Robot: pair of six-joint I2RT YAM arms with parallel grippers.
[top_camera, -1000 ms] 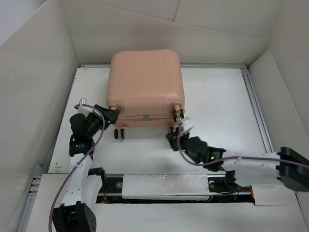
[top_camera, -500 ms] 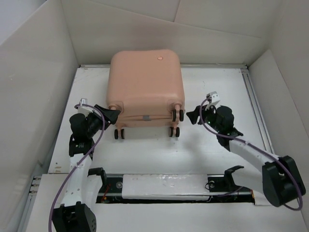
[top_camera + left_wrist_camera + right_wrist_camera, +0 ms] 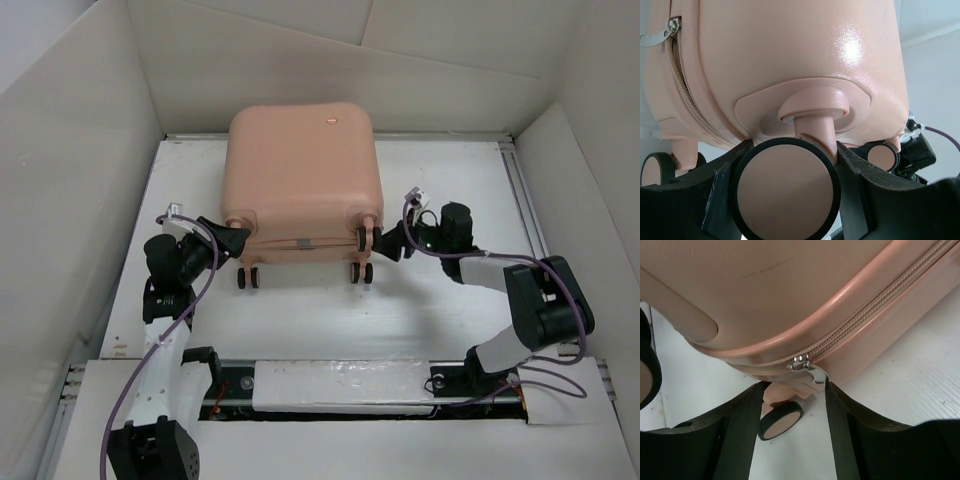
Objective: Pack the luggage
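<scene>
Only my left wrist camera shows it: the left gripper (image 3: 233, 238) is half closed, clamped on 1 wheel (image 3: 786, 192) of the suitcase (image 3: 300, 170). The right wrist view shows the right gripper (image 3: 388, 240) open and empty, jaws either side of the zipper pull (image 3: 807, 369). The suitcase lies flat on the white table (image 3: 450, 190), boxed by white walls (image 3: 300, 70), 1 gripper at each near corner.
</scene>
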